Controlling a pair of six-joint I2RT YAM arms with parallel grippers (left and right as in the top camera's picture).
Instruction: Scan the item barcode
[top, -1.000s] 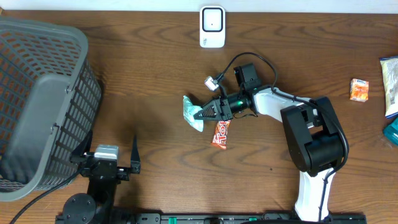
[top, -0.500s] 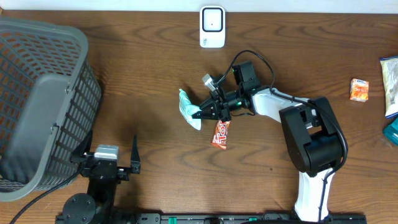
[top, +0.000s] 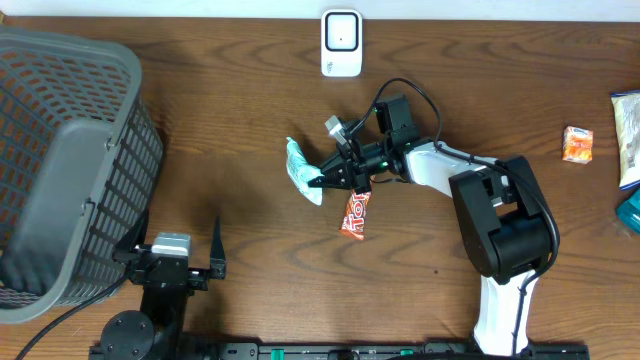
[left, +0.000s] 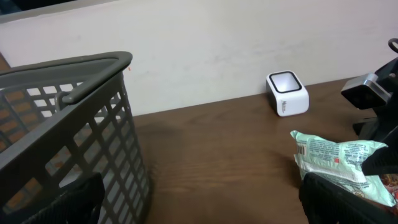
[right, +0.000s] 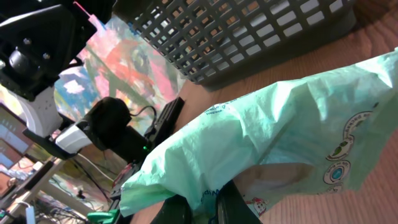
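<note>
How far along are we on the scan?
Done: right end effector is shut on the green packet. In hand: the packet is held mid-table, apart from the white scanner near the far edge. Remaining: presenting its barcode to the scanner. Left end effector is open beside the basket.

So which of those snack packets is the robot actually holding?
The pale green packet, pinched in the right gripper. The red bar lies loose beside it; the small orange packet sits far off.

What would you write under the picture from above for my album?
The right gripper holds a green packet, with a white scanner and a gray basket on the table.
</note>
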